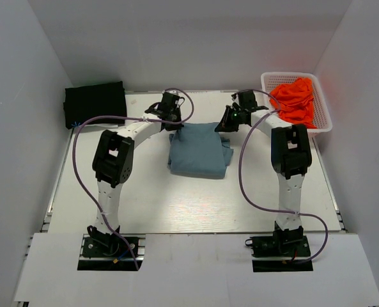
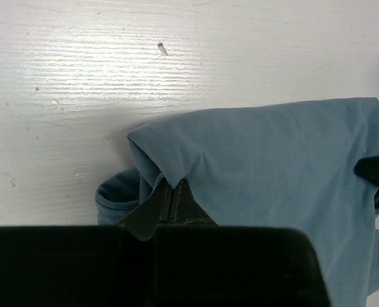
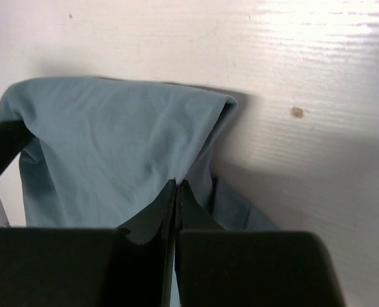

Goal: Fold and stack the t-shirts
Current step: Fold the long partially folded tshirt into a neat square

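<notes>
We have slate-blue t-shirt (image 1: 197, 150) part-folded mid table (image 1: 144, 204). Left gripper (image 2: 168, 199) clamped on far-left corner, right gripper (image 3: 177, 192) clamped on far-right: paired pinch holds edge straight, likely for fold toward near side. Black t-shirts (image 1: 94, 104) stacked far left; orange t-shirts (image 1: 296, 99) in basket (image 1: 324, 125) far right.

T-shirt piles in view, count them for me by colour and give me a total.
Slate-blue: 1, the blue t-shirt, pinched by the left gripper and the right gripper.
Black: 1, the black pile, far left.
Orange-red: 1, the orange-red heap in the white basket.
Total: 3 piles; shirts inside the black and orange ones cannot be counted.
</notes>
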You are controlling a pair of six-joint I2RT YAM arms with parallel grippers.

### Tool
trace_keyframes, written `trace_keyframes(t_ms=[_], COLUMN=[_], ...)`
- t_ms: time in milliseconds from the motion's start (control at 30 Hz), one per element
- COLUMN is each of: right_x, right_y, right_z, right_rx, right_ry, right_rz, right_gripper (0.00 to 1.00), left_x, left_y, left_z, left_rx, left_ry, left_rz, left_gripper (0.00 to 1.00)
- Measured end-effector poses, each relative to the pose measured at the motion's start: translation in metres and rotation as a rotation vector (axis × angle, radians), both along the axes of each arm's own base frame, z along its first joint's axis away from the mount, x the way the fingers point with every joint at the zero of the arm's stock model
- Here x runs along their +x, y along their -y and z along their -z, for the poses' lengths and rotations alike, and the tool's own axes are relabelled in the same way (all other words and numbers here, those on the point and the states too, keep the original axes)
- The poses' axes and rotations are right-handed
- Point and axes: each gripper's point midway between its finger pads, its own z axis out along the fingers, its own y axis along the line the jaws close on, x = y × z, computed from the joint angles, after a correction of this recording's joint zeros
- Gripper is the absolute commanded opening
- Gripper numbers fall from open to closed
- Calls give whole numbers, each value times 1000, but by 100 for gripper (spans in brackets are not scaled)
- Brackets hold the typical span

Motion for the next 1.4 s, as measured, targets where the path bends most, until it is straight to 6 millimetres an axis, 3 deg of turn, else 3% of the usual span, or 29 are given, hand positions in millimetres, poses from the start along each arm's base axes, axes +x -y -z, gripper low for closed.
trace_keyframes(t_ms=[100, 233, 433, 567, 733, 1000, 1100, 1233, 1300, 1333, 1367, 1400], right_x=[-1, -24, -58, -72, -76, -57, -44, -27, -23, -22, -21, -20], right_y=[3, 16, 28, 36, 49, 66, 67, 65, 63, 62, 61, 60], right_z=[-1, -15, -77, -88, -69, -20, -2, 17, 20, 20, 18, 17], right_rx=[-5, -38, -25, -33, -94, -160, -178, -186, -181, -178, -175, -175], right_ry=[17, 19, 110, 125, 53, -79, -105, -112, -109, -106, -99, -95], right_rz=[17, 56, 88, 126, 186, 255, 254, 233, 217, 210, 198, 197], right_gripper=[0, 0, 0, 0, 0, 0, 0, 0, 7, 19, 25, 32], left_x=[1, -11, -32, -32, -25, -3, 6, 15, 19, 21, 22, 24], left_y=[-2, -9, -9, -1, 9, 22, 26, 23, 21, 20, 20, 19], left_z=[-3, -17, -77, -105, -83, -5, 15, 23, 21, 18, 15, 12], left_rx=[5, 12, -41, -87, -85, -32, -21, -4, 6, 10, 14, 20], left_ry=[13, 44, 152, 218, 178, 61, 36, 30, 33, 34, 36, 41], left_rz=[-2, -3, 31, 73, 102, 118, 119, 95, 77, 70, 64, 63], left_gripper=[0, 0, 0, 0, 0, 0, 0, 0, 0, 7, 23, 47])
